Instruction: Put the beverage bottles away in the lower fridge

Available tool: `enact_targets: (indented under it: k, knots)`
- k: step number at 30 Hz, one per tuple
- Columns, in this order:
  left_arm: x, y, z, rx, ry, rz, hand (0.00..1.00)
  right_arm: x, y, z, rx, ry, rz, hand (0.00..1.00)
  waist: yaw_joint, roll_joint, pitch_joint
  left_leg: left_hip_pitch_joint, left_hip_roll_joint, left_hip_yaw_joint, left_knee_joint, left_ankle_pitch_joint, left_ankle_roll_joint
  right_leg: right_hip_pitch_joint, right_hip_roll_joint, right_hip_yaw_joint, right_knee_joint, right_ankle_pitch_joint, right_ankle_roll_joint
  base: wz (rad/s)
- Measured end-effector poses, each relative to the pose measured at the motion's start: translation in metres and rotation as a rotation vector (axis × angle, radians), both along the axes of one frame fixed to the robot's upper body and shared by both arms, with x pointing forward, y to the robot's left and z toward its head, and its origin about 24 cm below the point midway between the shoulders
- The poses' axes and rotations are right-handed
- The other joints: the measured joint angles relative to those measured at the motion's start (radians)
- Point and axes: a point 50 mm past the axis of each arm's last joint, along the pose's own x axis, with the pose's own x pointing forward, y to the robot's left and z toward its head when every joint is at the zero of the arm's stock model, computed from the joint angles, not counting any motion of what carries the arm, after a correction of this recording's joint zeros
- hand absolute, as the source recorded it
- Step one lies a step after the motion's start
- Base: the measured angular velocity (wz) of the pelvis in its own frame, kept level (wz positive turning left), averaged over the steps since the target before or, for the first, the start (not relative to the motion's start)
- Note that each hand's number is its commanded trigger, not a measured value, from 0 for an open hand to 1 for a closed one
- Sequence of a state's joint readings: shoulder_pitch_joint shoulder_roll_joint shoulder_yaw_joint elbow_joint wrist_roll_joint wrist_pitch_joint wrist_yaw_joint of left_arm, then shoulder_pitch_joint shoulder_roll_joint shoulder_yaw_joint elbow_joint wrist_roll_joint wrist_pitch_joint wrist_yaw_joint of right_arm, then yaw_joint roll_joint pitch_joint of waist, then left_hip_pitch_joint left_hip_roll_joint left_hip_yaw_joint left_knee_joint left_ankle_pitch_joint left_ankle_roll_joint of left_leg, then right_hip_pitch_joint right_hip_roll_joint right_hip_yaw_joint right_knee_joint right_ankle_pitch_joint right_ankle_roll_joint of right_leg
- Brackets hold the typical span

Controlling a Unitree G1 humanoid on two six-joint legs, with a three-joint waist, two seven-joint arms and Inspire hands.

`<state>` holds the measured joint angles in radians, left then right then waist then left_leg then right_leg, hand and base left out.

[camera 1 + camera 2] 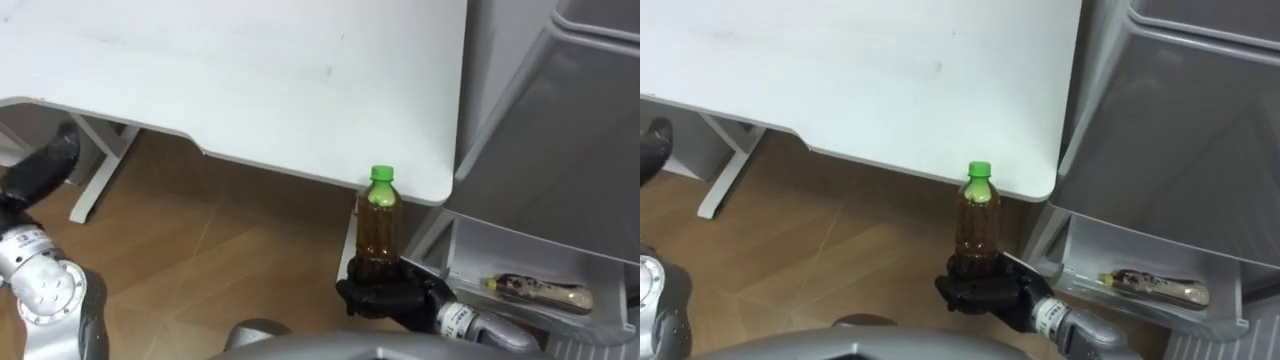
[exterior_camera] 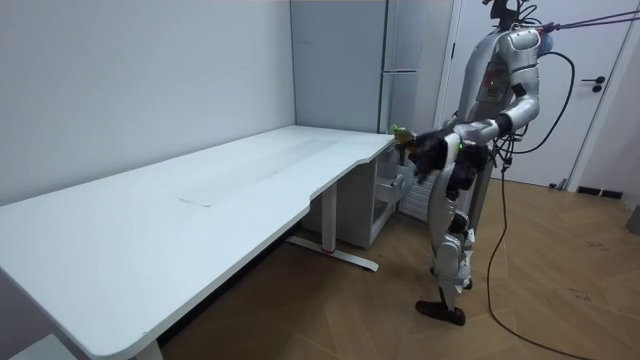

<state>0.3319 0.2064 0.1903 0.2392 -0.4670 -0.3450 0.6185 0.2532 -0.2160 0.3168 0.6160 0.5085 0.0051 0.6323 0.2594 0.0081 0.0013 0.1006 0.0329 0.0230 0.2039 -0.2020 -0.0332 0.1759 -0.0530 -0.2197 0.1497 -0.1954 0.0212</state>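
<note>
One upright green-capped brown bottle.

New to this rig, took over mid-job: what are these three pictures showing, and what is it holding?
This is a two-legged humanoid robot with two five-fingered hands. The room view comes from a camera across the room: the robot stands at the end of the white desk, beside the grey fridge. The two eye views look down from its head. Its right hand has its fingers curled round the base of an upright brown drink bottle with a green cap. Its left hand is open and moving at the left. Another bottle lies in the fridge's open lower compartment.
</note>
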Motion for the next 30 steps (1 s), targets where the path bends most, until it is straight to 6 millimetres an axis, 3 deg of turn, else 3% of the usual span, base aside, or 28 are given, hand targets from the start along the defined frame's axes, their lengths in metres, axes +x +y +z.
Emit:
enact_targets:
  k: [7,13,18,26,30]
  knots:
    - [-0.047,-0.02,-0.068,-0.411,0.21,0.127,0.0,0.006,0.007,0.0,0.019,0.025,-0.051,1.0,0.002,-0.012,0.0031,0.0,0.0,0.0,-0.003,0.0,0.0,-0.001,0.0,-0.002,-0.001,0.0,0.0,0.0]
    - [-0.082,-0.029,-0.097,-0.537,0.368,0.189,0.0,0.014,0.009,0.001,0.009,0.029,-0.043,1.0,-0.006,-0.022,0.0072,0.009,0.002,0.02,-0.022,0.0,0.0,-0.002,0.001,0.018,-0.001,0.0,0.001,-0.1]
    - [-0.1,-0.041,-0.112,-0.635,0.483,0.172,0.0,0.021,0.017,0.002,0.013,0.047,0.013,1.0,-0.008,-0.033,0.0098,0.009,0.002,0.021,-0.018,0.0,0.0,-0.003,0.001,0.021,-0.003,0.0,0.001,0.0]
    - [-0.135,-0.052,-0.133,-0.679,0.759,-0.013,0.0,0.025,0.021,0.003,0.034,0.046,0.031,1.0,-0.024,-0.032,0.0088,-0.012,0.002,0.022,-0.009,0.0,0.0,-0.016,0.002,0.018,-0.007,0.001,0.0,0.01]
    - [-0.137,-0.063,-0.137,-0.553,0.971,-0.355,0.0,0.027,0.021,0.004,0.035,0.041,0.036,1.0,-0.06,-0.029,0.0095,-0.023,0.002,0.015,-0.006,0.0,0.0,-0.017,0.002,0.013,0.001,0.001,0.0,0.06]
